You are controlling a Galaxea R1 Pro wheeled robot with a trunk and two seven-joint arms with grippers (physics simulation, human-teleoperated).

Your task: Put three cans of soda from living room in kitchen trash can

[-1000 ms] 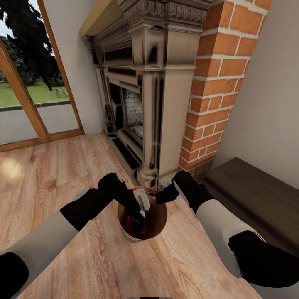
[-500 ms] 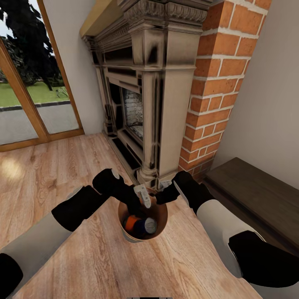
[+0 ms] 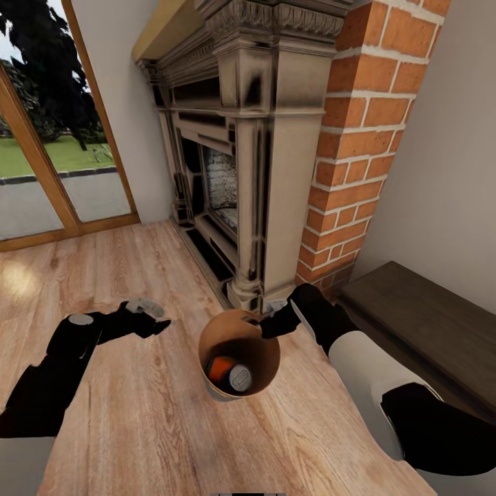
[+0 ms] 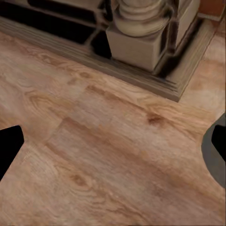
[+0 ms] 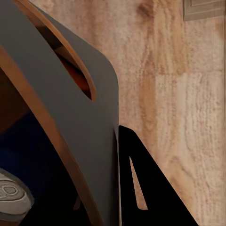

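Now your right gripper pinches the bin rim, cans just beneath it; your left gripper is spread, empty, well aside. Next, I'd judge, carry it to the kitchen.

bin: grey outside, brown inside
can: orange, silvery top; another beside it perhaps blue
floor: light wood grain
chimney: red brick

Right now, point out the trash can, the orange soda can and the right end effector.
trash can [image 3: 270, 346]: head view, brown rim at its right side.
orange soda can [image 3: 218, 368]: head view, orange side wall, inside the bin.
right end effector [image 3: 267, 322]: head view, fingertips at the bin's rim.
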